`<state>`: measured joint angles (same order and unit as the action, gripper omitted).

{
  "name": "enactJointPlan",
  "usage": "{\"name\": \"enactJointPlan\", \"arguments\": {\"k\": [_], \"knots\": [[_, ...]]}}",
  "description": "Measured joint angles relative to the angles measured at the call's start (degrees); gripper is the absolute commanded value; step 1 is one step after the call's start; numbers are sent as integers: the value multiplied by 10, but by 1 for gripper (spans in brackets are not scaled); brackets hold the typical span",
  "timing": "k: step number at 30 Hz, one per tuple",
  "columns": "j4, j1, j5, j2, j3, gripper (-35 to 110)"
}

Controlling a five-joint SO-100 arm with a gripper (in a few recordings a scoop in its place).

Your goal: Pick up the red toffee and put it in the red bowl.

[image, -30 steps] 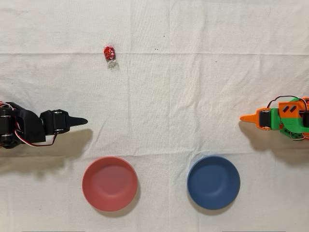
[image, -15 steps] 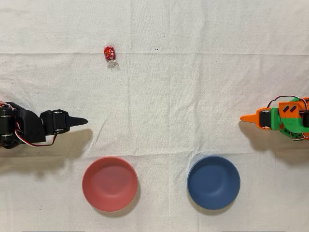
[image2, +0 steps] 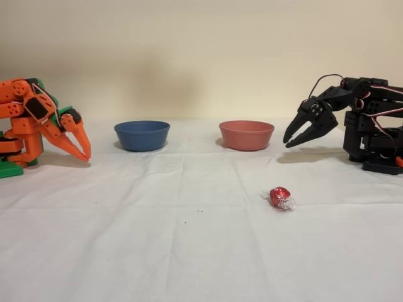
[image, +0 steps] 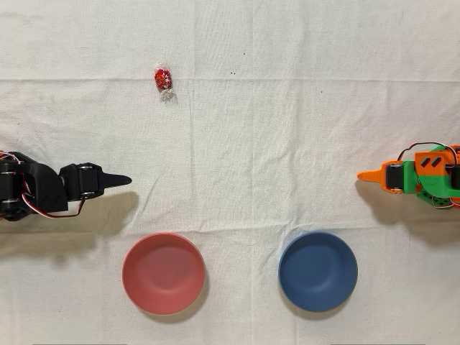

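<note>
The red toffee [image: 163, 77] lies on the white cloth toward the upper left of the overhead view; its clear wrapper ends stick out. In the fixed view the red toffee [image2: 279, 196] sits in front of the bowls, right of centre. The red bowl [image: 163, 273] stands empty at the lower left of the overhead view, and the red bowl [image2: 246, 134] is at the back of the fixed view. My black gripper [image: 126, 180] hovers at the left edge, between toffee and bowl, well apart from both. In the fixed view my gripper [image2: 287, 144] points down with its tips together, holding nothing.
A dark blue bowl [image: 318, 271] stands empty right of the red one; in the fixed view the blue bowl [image2: 141, 134] is left of it. The idle orange arm [image: 413, 176] rests at the opposite table edge. White wrinkled cloth covers the table.
</note>
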<state>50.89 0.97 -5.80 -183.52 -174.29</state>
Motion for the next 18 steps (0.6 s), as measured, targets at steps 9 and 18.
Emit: {"name": "enactJointPlan", "arguments": {"k": [9, 18], "knots": [[0, 0, 0, 0, 0, 1], [-6, 0, 0, 0, 0, 0]]}}
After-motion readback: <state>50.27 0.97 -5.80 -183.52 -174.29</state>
